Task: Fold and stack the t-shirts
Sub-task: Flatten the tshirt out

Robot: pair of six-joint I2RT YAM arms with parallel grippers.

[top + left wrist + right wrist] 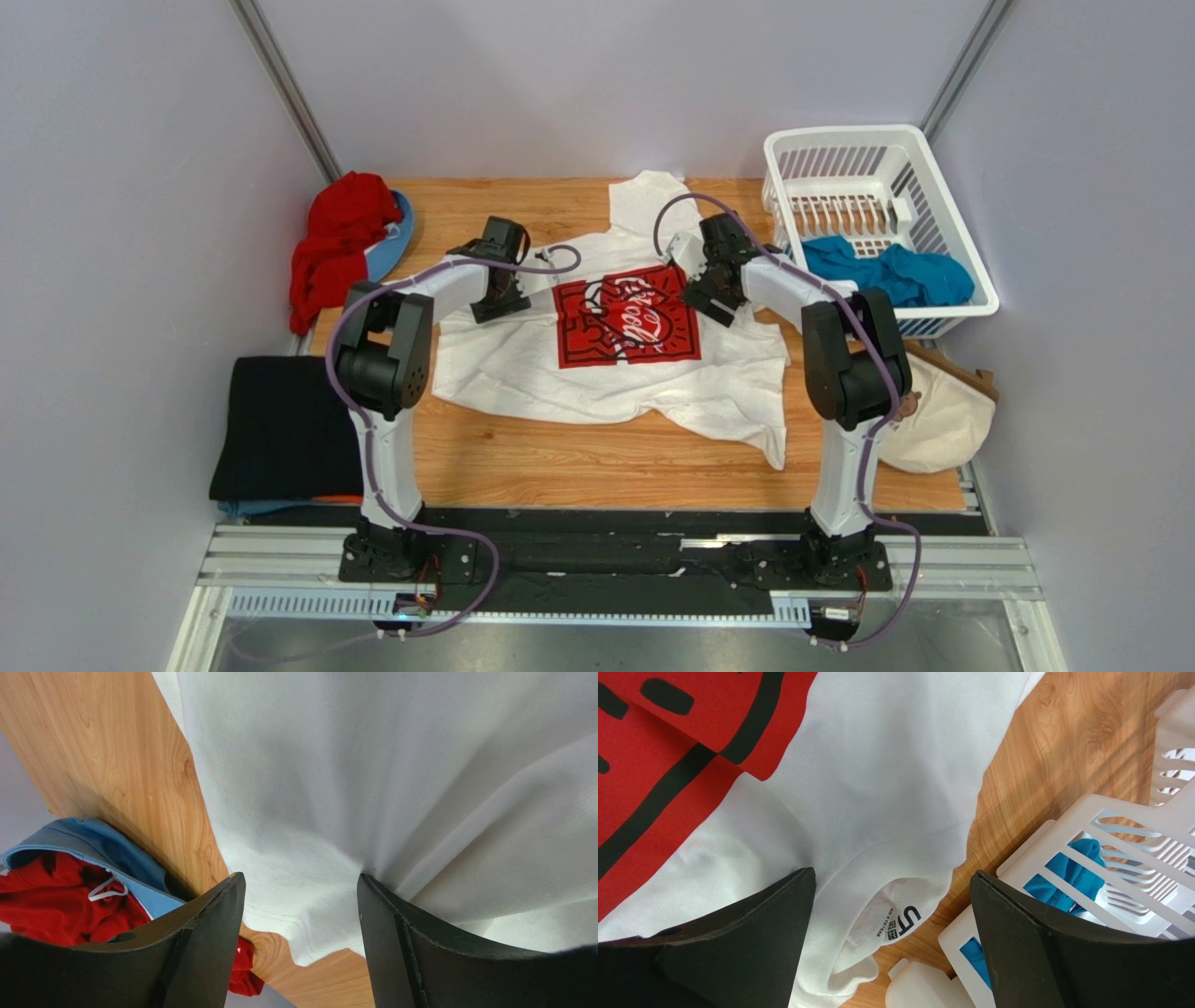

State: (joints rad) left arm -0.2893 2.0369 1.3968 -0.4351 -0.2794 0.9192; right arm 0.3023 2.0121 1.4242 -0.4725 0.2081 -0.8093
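Observation:
A white t-shirt [617, 371] with a red square Coca-Cola print [624, 319] lies spread on the wooden table [589, 462]. My left gripper [501, 298] is open, low over its left edge. In the left wrist view the white hem [309, 931] lies between the open fingers of the left gripper [300, 876], and one fingertip [368, 889] touches the cloth. My right gripper [709, 298] is open beside the print. In the right wrist view the right gripper [892, 872] straddles the collar and its size label [899, 924]. A teal t-shirt [891, 269] lies in the basket. A black one [288, 427] is at the left edge, a red one [341, 245] at the back left.
The white plastic basket [926, 168] stands at the back right, its wall [1088, 833] close beside my right fingers. A cream cloth bag [947, 417] hangs off the table's right edge. Light blue cloth [91, 843] lies under the red shirt. Grey walls close in on both sides.

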